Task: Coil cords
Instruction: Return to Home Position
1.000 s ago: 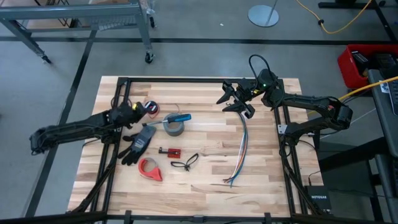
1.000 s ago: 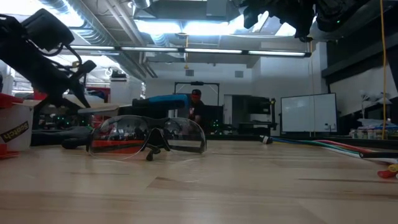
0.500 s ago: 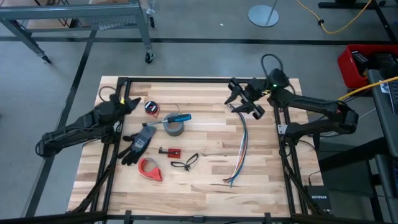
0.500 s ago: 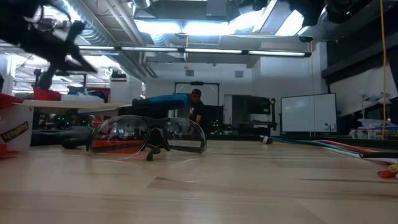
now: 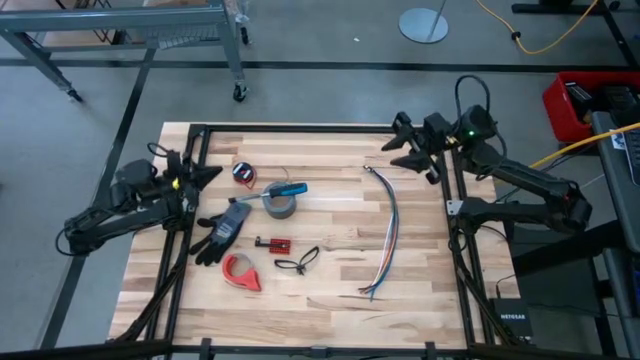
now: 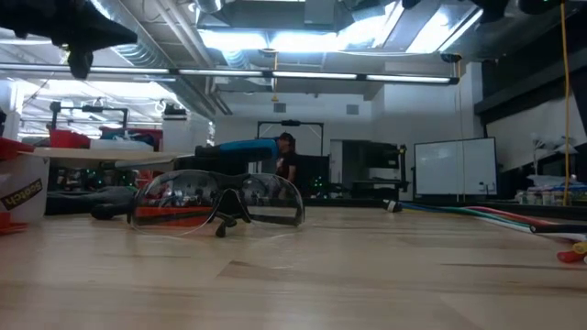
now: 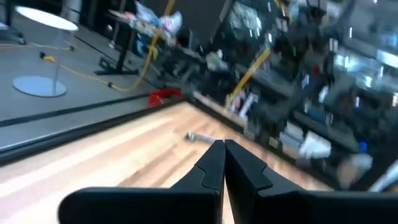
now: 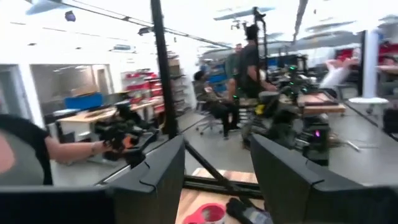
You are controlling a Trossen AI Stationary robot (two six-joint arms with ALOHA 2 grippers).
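Note:
The red cord with black parts (image 5: pixel 243 172) lies as a small round coil flat on the table at the far left, beside the grey tape roll (image 5: pixel 280 206). My left gripper (image 5: pixel 211 170) is shut and empty, a little to the left of the coil; its closed fingers show in the left wrist view (image 7: pixel 223 163). My right gripper (image 5: pixel 397 142) is open and empty at the far right, just beyond the upper end of the multicoloured wire bundle (image 5: pixel 388 235); its spread fingers show in the right wrist view (image 8: pixel 214 171).
A blue-handled screwdriver (image 5: pixel 286 189) lies across the tape roll. A black glove (image 5: pixel 222 230), a red tape dispenser (image 5: pixel 241 271), a small red part (image 5: pixel 273 243) and black-framed clear safety glasses lie at front left. The glasses (image 6: pixel 220 202) show in the low view. People are in the room beyond.
My left gripper has drawn back from the red coil toward the table's left edge; the coil stays where it was. My right gripper has drawn back toward the table's right and far edge, away from the wire bundle's upper end, and has risen.

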